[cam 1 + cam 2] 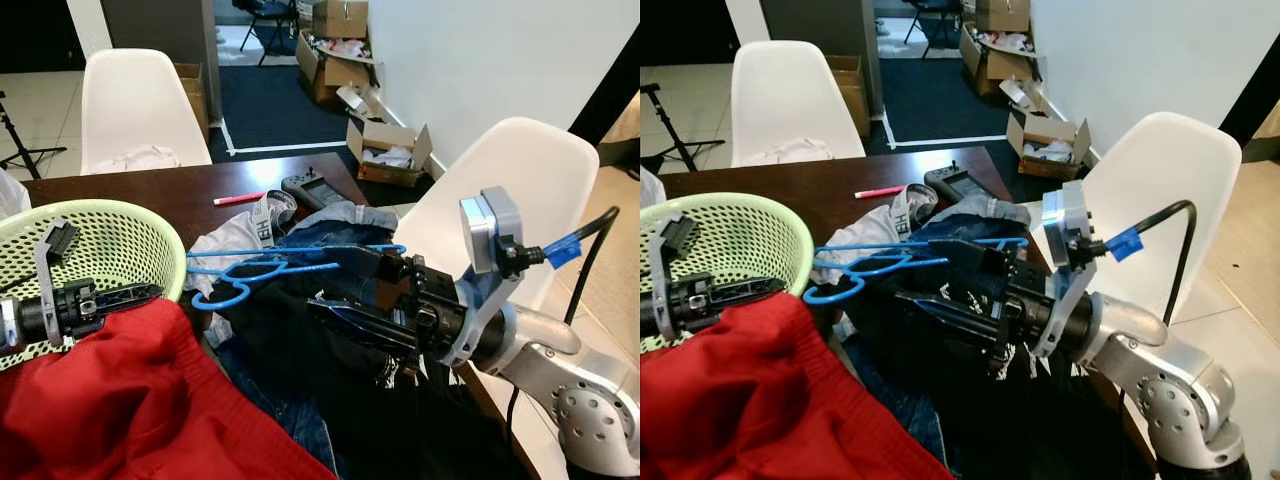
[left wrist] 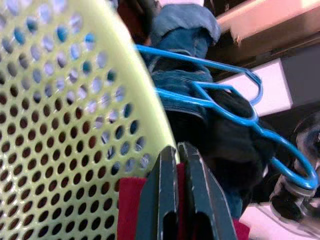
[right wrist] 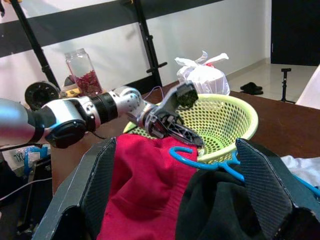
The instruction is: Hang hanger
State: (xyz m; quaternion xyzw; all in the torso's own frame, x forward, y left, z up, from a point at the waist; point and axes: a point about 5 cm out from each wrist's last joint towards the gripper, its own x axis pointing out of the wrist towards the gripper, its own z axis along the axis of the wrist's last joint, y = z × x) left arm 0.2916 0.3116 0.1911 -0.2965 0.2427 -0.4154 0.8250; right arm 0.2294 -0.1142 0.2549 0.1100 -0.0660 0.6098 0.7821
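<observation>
A dark wooden desk (image 1: 190, 195) with white chairs (image 1: 135, 105) round it carries a heap of clothes and, at the left, a green basket (image 1: 120, 240). The blue hanger (image 1: 262, 266) lies level above the heap, hook pointing left toward the basket. The right gripper (image 1: 345, 285) comes in from the right with its fingers spread wide above the heap; whether the fingers press the hanger wire itself cannot be told. The left gripper (image 1: 135, 293) is moving at the basket's near rim, fingers closed together and empty, just above a red cloth (image 1: 130, 400) — probably to steady the hook.
</observation>
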